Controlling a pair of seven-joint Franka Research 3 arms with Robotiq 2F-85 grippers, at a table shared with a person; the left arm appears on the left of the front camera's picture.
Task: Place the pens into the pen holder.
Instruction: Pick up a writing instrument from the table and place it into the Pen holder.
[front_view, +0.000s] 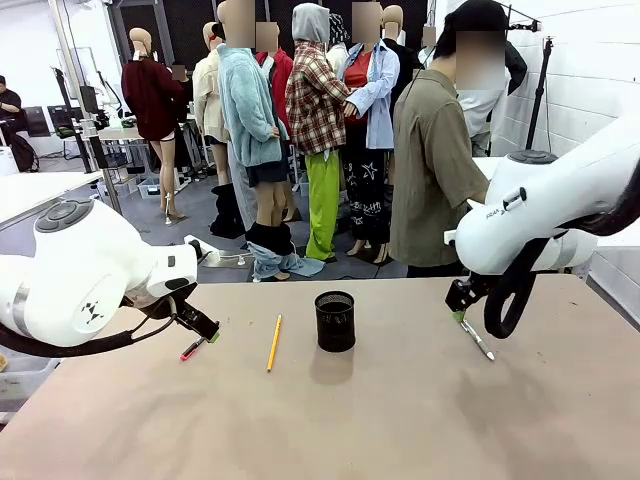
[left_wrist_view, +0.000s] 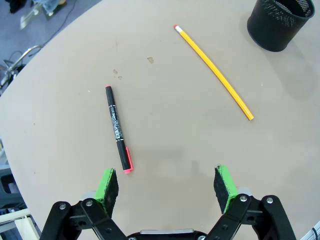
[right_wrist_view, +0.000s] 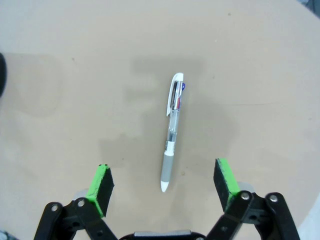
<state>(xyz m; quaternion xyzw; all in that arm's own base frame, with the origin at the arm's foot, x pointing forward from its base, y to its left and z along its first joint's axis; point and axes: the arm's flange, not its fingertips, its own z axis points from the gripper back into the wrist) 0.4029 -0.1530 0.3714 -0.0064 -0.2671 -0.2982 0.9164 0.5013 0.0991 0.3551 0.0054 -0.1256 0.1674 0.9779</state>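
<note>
The black mesh pen holder (front_view: 334, 320) stands upright mid-table, also seen as a black cup (left_wrist_view: 281, 22) in the left wrist view. A yellow pencil (front_view: 274, 343) (left_wrist_view: 214, 71) lies to its left. A black marker with red ends (left_wrist_view: 118, 129) (front_view: 193, 348) lies flat just ahead of my left gripper (left_wrist_view: 168, 186), which hovers open above the table (left_wrist_view: 165, 125). A whitish-grey pen (right_wrist_view: 172, 132) (front_view: 477, 340) lies flat between and ahead of the pads of my open right gripper (right_wrist_view: 165, 185) (front_view: 460, 312). Neither gripper holds anything.
The tan table (front_view: 400, 420) has bare room in front of the holder and between the arms. A person (front_view: 435, 165) stands at the far edge, turned sideways. Its rounded left edge (left_wrist_view: 30, 75) shows in the left wrist view.
</note>
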